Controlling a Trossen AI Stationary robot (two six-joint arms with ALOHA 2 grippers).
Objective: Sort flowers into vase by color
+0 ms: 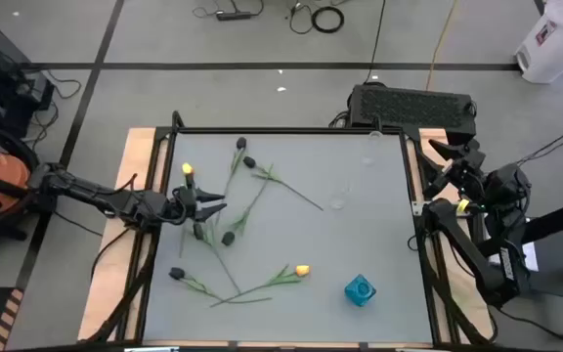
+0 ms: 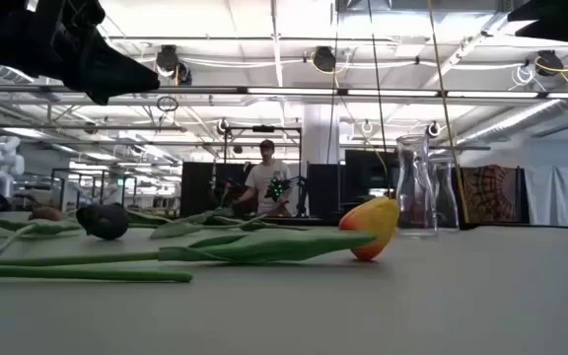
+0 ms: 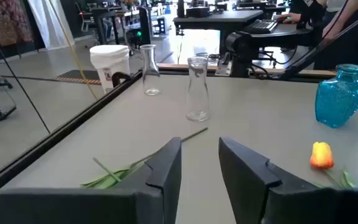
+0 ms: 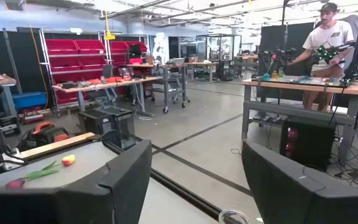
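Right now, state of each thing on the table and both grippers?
left gripper: open, empty, over the flowers at the table's left
right gripper: open, empty, parked off the table's right edge
yellow tulip: lying flat, near the blue vase
other tulips: lying scattered, none in a vase
blue vase: upright, empty
two clear vases: upright, empty

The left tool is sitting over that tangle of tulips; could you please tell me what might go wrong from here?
1. The left tool, open, hangs over crossed stems, so closing may catch several flowers, perhaps of mixed colours.
2. The clear vases are narrow, tall and hard to see from above, so a dragged stem could tip one.
3. The right tool waits open off the table.
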